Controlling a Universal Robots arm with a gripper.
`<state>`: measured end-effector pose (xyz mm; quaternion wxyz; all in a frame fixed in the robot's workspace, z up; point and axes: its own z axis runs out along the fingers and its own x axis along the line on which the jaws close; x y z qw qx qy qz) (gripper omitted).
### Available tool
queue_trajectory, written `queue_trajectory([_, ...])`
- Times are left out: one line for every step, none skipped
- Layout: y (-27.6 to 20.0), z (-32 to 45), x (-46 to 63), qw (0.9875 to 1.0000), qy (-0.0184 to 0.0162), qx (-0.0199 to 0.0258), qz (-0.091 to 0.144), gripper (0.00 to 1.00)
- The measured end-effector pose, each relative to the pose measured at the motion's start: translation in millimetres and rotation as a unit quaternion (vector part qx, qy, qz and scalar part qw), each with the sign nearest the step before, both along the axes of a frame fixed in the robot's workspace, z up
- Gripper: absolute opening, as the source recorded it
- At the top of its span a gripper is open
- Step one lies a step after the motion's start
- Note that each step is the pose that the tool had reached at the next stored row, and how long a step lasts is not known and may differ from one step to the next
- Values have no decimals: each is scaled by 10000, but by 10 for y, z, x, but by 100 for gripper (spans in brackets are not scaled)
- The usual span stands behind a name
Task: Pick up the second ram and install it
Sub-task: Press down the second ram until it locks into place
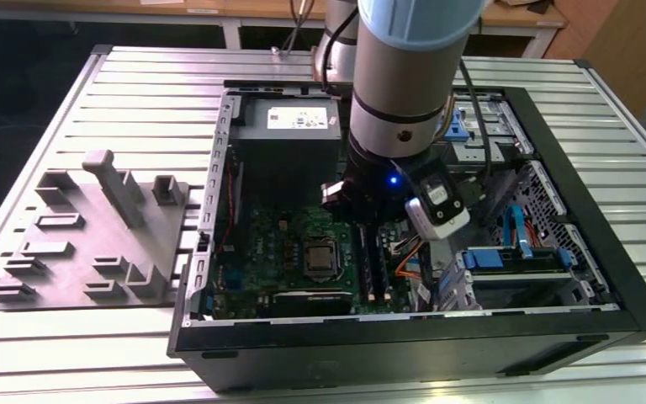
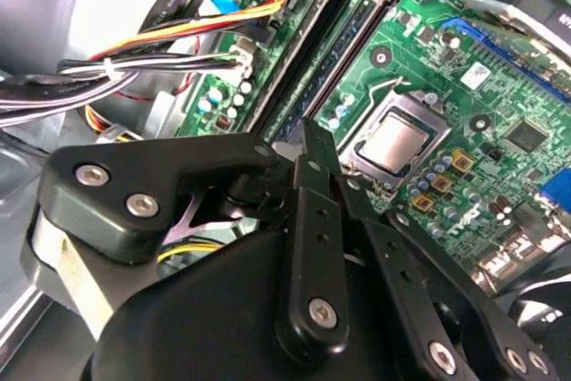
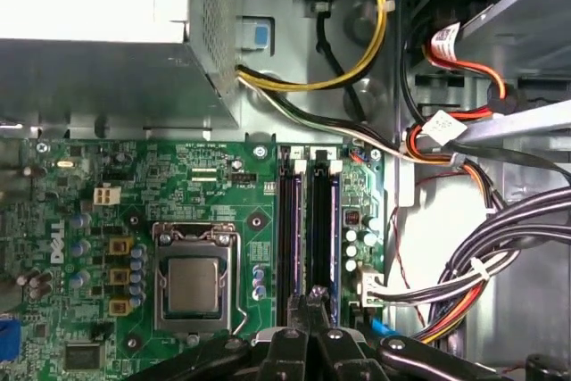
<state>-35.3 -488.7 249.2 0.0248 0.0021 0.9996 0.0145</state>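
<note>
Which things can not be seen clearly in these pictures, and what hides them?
- The gripper tips: in both wrist views they meet over the memory slots; whether they hold the second ram cannot be told.
- Slots' near ends: first wrist view, covered by the gripper.
- Motherboard's upper right part: exterior view, hidden behind the arm.
- Grey tray: whether any stick remains is too small to tell.

- A black computer case point(image 1: 592, 278) lies open on a metal table point(image 1: 144, 101) with long ridges.
- Inside sits a green board point(image 3: 214, 194) with a shiny square chip point(image 3: 192, 285) in the middle.
- A grey metal box point(image 1: 286, 126) sits above the green board.
- Coloured wires point(image 3: 455, 167) bunch beside the board.
- A grey tray point(image 1: 87, 244) with upright blocks rests on the table, at the exterior view's left of the case.
</note>
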Motion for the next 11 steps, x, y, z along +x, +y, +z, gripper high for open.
queue_trajectory([0,11,0,10000,0,-1,0,10])
queue_trajectory([0,31,0,10000,0,0,0,10])
queue_trajectory([0,59,0,10000,0,0,-1,10])
queue_trajectory([0,83,0,10000,0,1,-1,10])
queue_trajectory([0,100,-1,10000,0,0,-1,10])
queue_trajectory([1,100,-1,10000,0,1,-1,10])
queue_trajectory([1,100,-1,10000,0,2,-1,10])
queue_trajectory([0,106,-1,10000,0,1,-1,10])
queue_trajectory([0,110,0,10000,0,1,-1,10])
queue_trajectory([0,110,0,10000,0,1,-1,10])
queue_trajectory([0,110,0,10000,0,1,-1,10])
